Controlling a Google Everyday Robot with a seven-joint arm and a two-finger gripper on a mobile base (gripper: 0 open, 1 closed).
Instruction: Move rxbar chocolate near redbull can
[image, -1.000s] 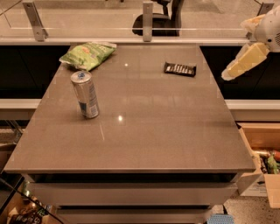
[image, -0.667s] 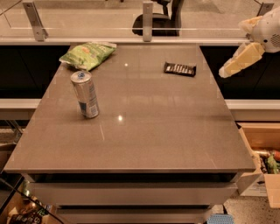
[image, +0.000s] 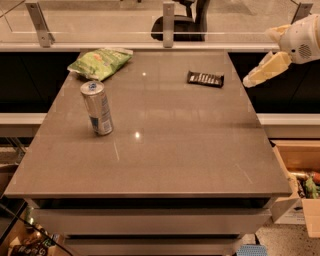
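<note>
The rxbar chocolate (image: 205, 79), a flat black bar with white lettering, lies on the far right part of the grey table (image: 165, 150). The redbull can (image: 97, 108), silver and blue, stands upright on the left part of the table, well apart from the bar. My gripper (image: 252, 80), cream-coloured, hangs in the air at the right edge of the table, to the right of the bar and a little above the tabletop. It holds nothing.
A green chip bag (image: 100, 62) lies at the far left corner, behind the can. A glass railing with metal posts (image: 168, 22) runs along the back. A cardboard box (image: 300, 175) with items stands on the floor at the right.
My gripper has moved left and slightly down, closer to the table's right edge and the bar. The bar, can and bag have not moved.
</note>
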